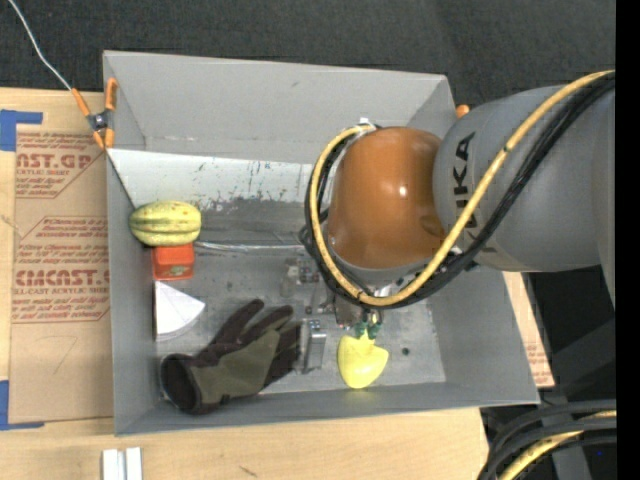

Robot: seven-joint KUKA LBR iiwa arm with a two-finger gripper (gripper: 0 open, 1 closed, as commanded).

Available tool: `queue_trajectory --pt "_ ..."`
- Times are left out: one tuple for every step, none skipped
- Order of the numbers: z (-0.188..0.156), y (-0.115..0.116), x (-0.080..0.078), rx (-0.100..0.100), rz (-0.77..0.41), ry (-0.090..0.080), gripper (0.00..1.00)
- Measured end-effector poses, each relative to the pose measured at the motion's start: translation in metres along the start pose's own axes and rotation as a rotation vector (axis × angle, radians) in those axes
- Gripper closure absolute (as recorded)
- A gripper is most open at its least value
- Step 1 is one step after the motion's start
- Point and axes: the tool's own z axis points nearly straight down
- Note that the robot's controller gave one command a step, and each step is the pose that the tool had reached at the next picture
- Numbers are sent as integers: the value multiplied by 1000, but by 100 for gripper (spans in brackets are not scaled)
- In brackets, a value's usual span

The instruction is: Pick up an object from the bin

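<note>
Arm reaches in from the right, and its orange wrist cover [385, 198] hangs over the middle of the grey metal bin [270, 98]. We see the gripper [316, 346] low over the bin floor, toward the near side. We cannot tell whether it is open or closed.

Just left of it lies a dark olive fabric glove [230, 360], its finger ends pointing right, at or against the gripper. Just right of it lies a small yellow rounded plastic fruit with a green stem [362, 365].

Well apart, along the left wall, we note a yellow-green ribbed squash [165, 223], an orange block [173, 262] just on its near side, and a white wedge [176, 308] nearer still.
</note>
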Motion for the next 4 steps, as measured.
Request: queue_trajectory --pt "-4 -1 -2 -1 2 -8 0" --pt "72 14 -9 -3 7 -6 0" --pt "118 10 -1 -3 89 -7 100" --pt "118 10 -1 -3 90 -7 100"
